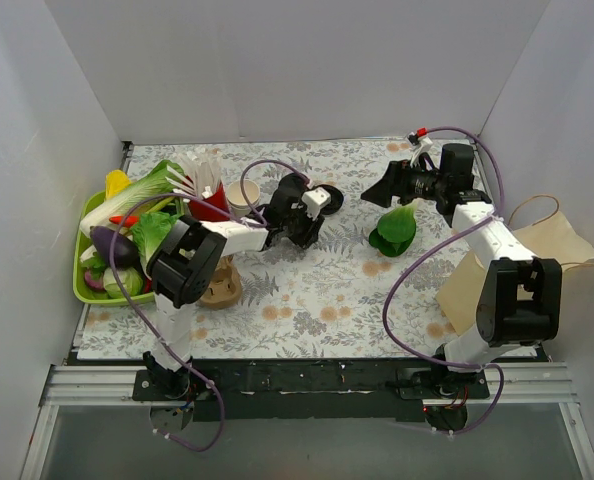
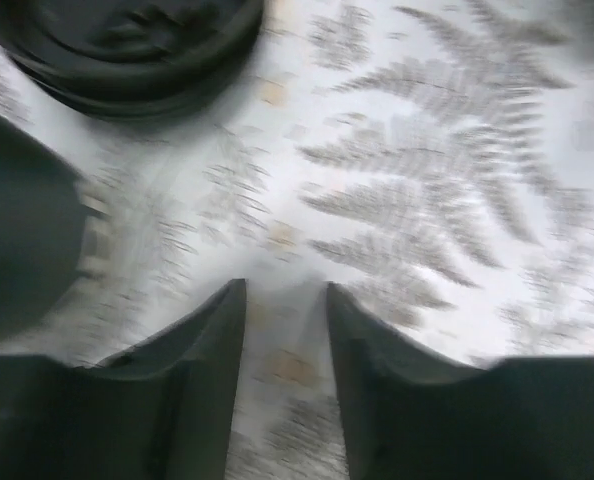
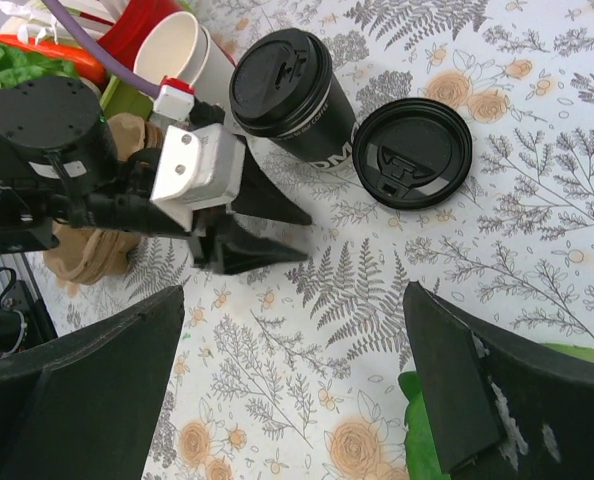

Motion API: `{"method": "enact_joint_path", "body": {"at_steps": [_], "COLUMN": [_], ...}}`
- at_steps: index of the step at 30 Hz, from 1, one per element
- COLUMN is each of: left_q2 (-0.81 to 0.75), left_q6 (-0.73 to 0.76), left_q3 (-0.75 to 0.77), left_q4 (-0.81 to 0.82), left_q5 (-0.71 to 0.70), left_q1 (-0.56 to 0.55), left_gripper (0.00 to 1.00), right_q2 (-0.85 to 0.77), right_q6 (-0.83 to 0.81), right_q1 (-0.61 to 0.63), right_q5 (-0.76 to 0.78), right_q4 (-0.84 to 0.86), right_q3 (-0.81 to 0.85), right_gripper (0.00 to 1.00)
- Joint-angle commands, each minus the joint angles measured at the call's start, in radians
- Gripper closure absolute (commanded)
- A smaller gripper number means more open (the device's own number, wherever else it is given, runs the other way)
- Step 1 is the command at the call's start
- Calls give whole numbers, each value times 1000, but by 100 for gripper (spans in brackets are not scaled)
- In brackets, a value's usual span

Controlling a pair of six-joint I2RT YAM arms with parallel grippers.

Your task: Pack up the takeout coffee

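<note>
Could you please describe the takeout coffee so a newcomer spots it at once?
Look near the green vegetable tray. The takeout coffee is the only lidded cup there, between the open cream cup and a loose black lid.

lab booth, white panel walls (image 1: 277, 60)

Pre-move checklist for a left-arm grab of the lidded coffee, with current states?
1. Takeout coffee upright, lid on: ok.
2. Left gripper empty: ok.
3. Left jaws wide enough for the cup: not ok, narrow gap.
4. Coffee inside left jaws: not ok, it stands beside them.
5. Loose lid clear of the cup: cannot tell, close beside it.
6. Right gripper open, empty: ok.
</note>
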Motion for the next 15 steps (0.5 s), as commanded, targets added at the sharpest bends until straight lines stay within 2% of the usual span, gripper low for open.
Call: {"method": "enact_joint_path", "body": {"at_steps": [1, 5, 9, 12, 13, 14, 15], "left_q2": [-211, -398, -572, -638, -644, -642, -618], "left_q6": [-8, 29, 76, 34, 11, -15, -81], "left_q3": [-6, -32, -35, 2, 17, 64, 97], "left_q4": [-269, -542, -753, -897, -935, -1027, -1087], "left_q5": [337, 387, 309, 111, 50, -71, -108], "left_q1": [-14, -15, -14, -8, -2, 23, 47], "left_gripper": [52, 38, 29, 27, 27, 25, 24], "right_q2": [-72, -110, -119, -124, -119, -116, -115], "right_q6": [-65, -144, -153, -153, -171, -208, -230], "right_q1": [-7, -7, -6, -6, -6, -6, -6], "right_q5": [18, 51, 36, 25, 44, 57, 73], "right_q4": [-70, -155, -216, -279, -312, -372, -410], "right_q3": [-2, -14, -23, 12, 26, 65, 84], "right_gripper": [2, 2, 2, 2, 2, 2, 2]}}
